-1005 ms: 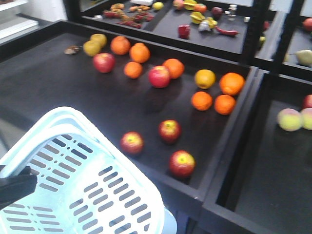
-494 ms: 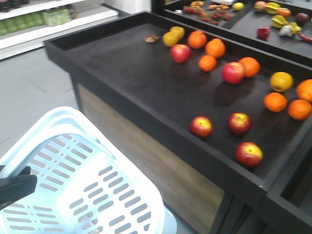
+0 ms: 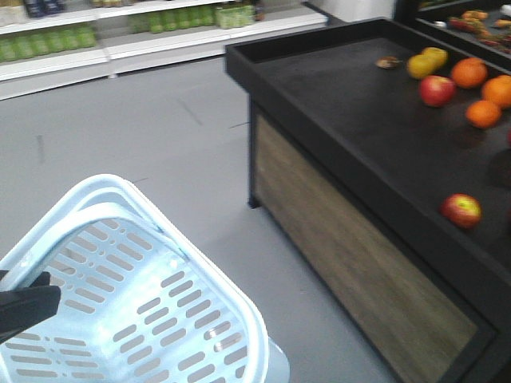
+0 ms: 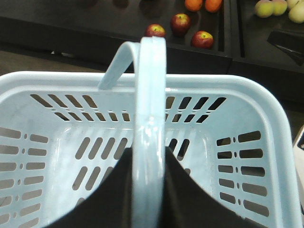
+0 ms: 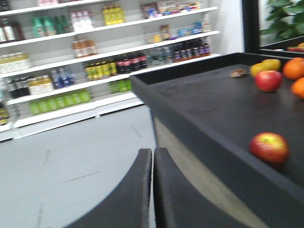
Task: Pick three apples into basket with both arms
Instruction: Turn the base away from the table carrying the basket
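The pale blue basket [image 3: 136,303] hangs at the lower left with nothing in it. My left gripper [image 4: 149,164] is shut on its handle [image 4: 151,85], the black jaws pressed on both sides. A red apple [image 3: 461,210] lies near the front edge of the black table [image 3: 343,136], and another [image 3: 436,90] lies farther back. The left wrist view shows three apples [image 4: 181,22] beyond the basket rim [image 4: 142,80]. My right gripper [image 5: 153,156] is shut and empty, in the air left of the table; the near apple [image 5: 269,147] lies to its right.
Oranges [image 3: 469,72] and yellow pears [image 3: 421,64] lie at the back of the table. The table has a raised rim and a wooden side panel [image 3: 359,263]. Grey floor [image 3: 144,128] spreads to the left. Store shelves with bottles [image 5: 95,66] line the far wall.
The front view has swung left: the table and fruit slid to the right of the frame and the floor and shelves came into view. The basket and left gripper hold the same place in the frame.
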